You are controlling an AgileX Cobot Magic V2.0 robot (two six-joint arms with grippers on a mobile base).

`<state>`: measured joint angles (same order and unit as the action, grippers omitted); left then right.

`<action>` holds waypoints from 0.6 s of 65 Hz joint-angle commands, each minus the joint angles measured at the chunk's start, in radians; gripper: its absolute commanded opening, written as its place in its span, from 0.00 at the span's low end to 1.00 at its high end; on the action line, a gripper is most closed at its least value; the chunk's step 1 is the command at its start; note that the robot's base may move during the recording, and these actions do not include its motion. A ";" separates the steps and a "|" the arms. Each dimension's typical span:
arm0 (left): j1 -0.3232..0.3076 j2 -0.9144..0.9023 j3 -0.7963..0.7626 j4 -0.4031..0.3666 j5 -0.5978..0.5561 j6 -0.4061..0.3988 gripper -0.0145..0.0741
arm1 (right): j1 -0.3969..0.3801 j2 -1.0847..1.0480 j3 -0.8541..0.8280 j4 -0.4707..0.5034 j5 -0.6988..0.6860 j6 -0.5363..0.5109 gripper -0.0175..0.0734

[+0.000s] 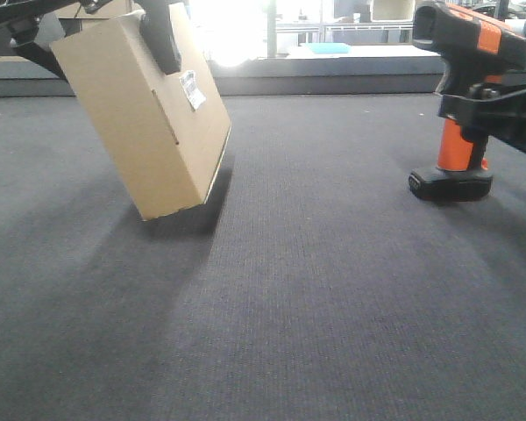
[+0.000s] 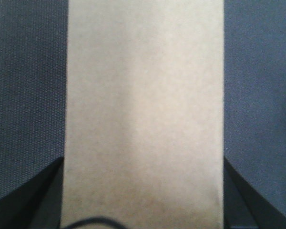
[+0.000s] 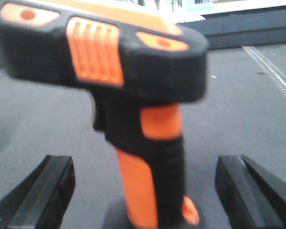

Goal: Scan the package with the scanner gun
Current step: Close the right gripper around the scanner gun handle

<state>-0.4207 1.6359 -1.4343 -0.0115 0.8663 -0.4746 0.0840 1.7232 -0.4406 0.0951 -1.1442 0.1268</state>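
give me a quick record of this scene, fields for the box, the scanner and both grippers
box: brown cardboard, tilted; low corner at or just above the carpet, cannot tell which
label: small, white, on the box face turned toward the scanner's side
scanner: black and orange, upright on its base on the carpet, apart from the box
left gripper: shut on the box, a finger on each side
right gripper: open, fingers either side of the scanner handle, gaps showing
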 commanded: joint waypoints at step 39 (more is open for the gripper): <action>-0.007 -0.008 -0.003 -0.001 -0.031 0.003 0.31 | 0.006 0.075 -0.137 -0.047 -0.049 0.075 0.73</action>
<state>-0.4207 1.6359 -1.4343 -0.0115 0.8604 -0.4746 0.0862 1.7986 -0.5545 0.0614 -1.1819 0.1933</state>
